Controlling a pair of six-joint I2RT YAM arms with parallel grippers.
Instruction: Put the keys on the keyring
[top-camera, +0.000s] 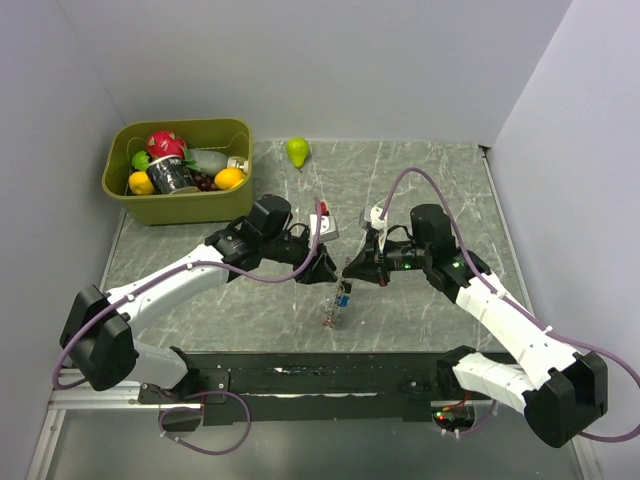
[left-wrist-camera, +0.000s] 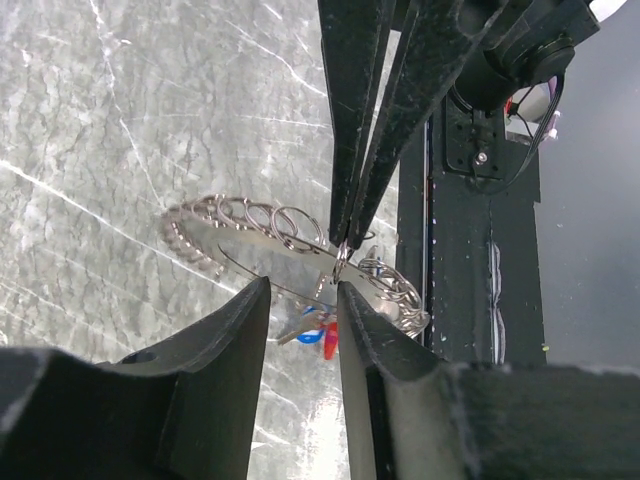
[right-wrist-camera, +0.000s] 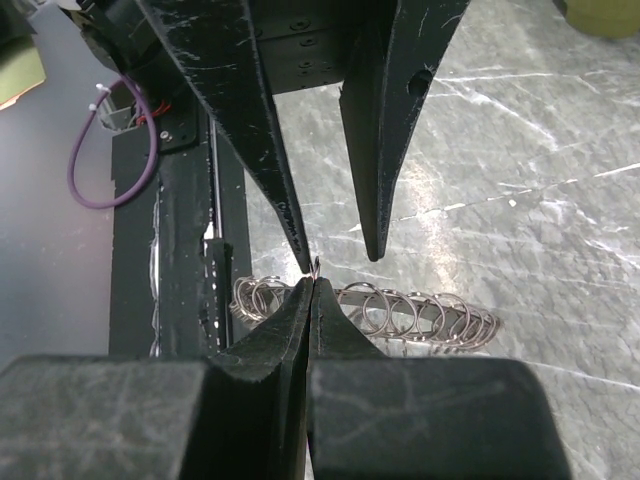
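Above the tabletop, the closed right gripper pinches the keyring; the left gripper straddles it, jaws apart. Beneath, keys dangle. Closing slowly, square to the wire, looks wisest.

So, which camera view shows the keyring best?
Left wrist: most of the keyring shows there, with small loops along its rim. Right wrist shows it partly hidden; in top external it is tiny and unclear.

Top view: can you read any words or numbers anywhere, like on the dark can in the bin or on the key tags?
None can be read.
Can in the bin: its label is too small and blurred.
Key tags: too small to tell.
Wrist views: no writing shows.
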